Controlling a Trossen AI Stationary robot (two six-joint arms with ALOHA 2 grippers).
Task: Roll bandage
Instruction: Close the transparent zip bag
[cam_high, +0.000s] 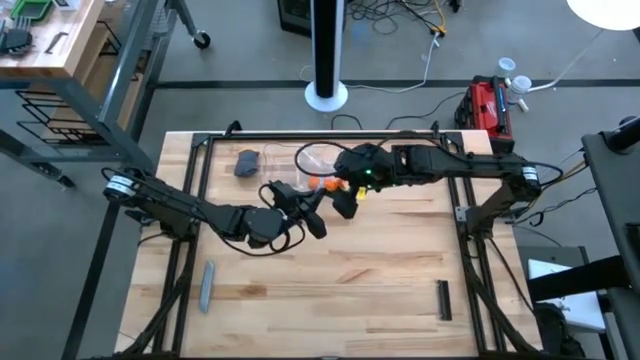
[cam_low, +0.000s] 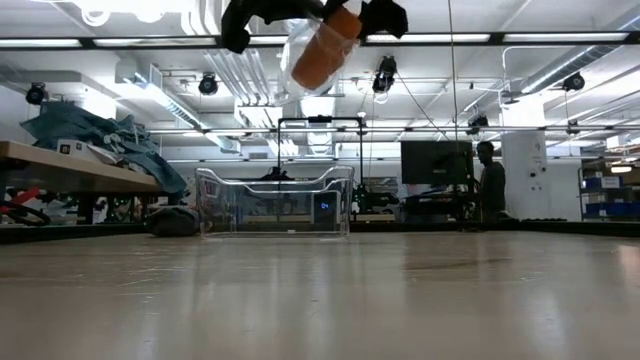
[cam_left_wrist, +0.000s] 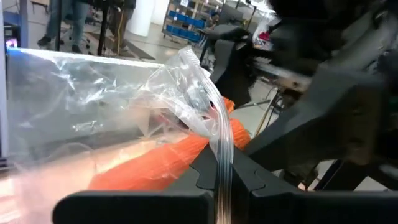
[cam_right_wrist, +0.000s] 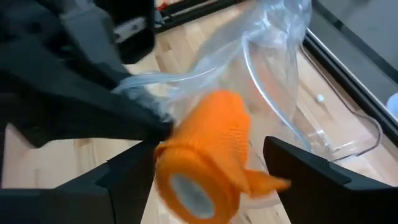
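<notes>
- Holding the whole thing up in the air well above the worktop (cam_high: 330, 270), both arms meet near the middle back, just in front of the clear plastic bin (cam_low: 275, 200).
- The left tool (cam_left_wrist: 224, 180) has its fingers pressed together on the clear plastic wrapper (cam_left_wrist: 199, 106), pinching a fold of it, probably to anchor it.
- The bandage (cam_right_wrist: 208, 149) is an orange roll, half inside that wrapper, sitting between the spread fingers of the right tool (cam_right_wrist: 208, 171). They aren't touching it as far as I can tell.
- My guess: the right tool is lined up to grab the roll and pull it free.
- A grey stick (cam_high: 207, 285) lies on the worktop, well away.
</notes>
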